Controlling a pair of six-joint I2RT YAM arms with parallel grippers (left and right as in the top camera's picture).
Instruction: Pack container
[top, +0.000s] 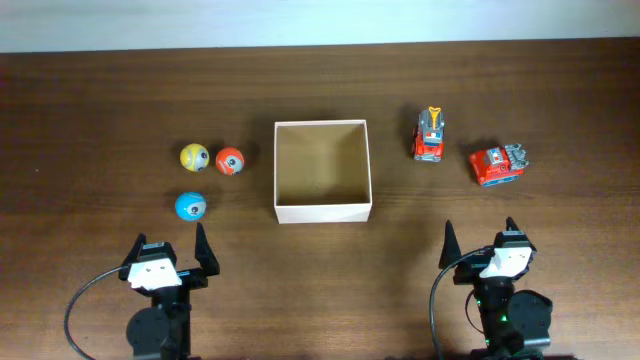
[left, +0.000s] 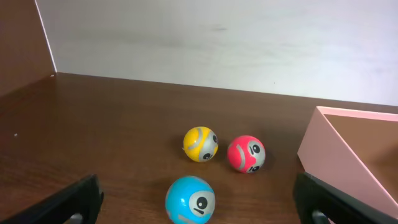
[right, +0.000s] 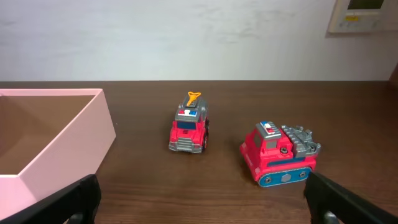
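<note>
I am holding my left gripper (top: 170, 238) and right gripper (top: 480, 230) wide open, gripping nothing. The container (top: 322, 211) is sitting mid-table ahead of me, between a blue ball (top: 190, 206) and a red truck (top: 498, 164).

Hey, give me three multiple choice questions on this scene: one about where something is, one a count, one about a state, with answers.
1. Where is the blue ball?
A. left of the container
B. inside it
C. between the trucks

2. How many toy vehicles stand right of the container?
A. one
B. two
C. three

3. What does the container hold?
A. nothing
B. a ball
C. a truck

Answers:
1 A: it lies near the yellow ball and red ball, ahead of the left gripper.
2 B: a ladder truck and a tracked truck.
3 A: its tan floor is bare.
</note>
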